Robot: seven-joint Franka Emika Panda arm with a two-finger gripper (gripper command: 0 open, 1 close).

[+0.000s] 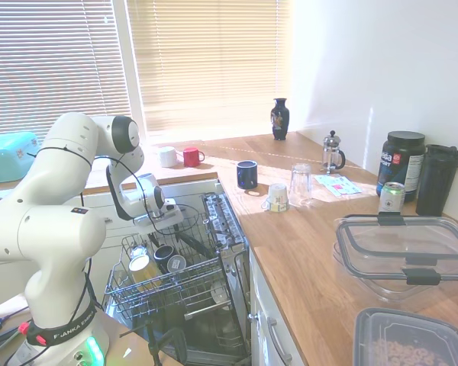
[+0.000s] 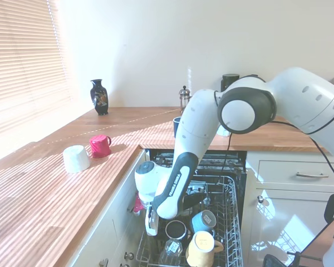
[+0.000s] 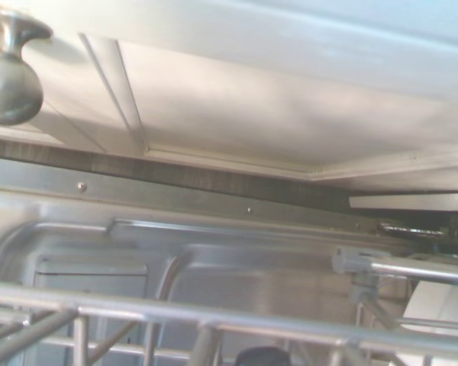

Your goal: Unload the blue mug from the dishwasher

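I have the dishwasher [image 2: 234, 183] open with its wire rack [image 1: 168, 286] pulled out below the oak counter [image 1: 320, 244]. My gripper [image 2: 151, 222] hangs low at the rack's edge; I cannot tell whether its fingers are apart. The blue mug [image 2: 176, 229] sits in the rack, mouth up, just beside it. I'd drop straight over the rim, avoiding the light blue cup [image 2: 204, 220] and yellow mug [image 2: 201, 247].

Three mugs in the rack [image 2: 231, 222], four on the counter [image 2: 44, 211]
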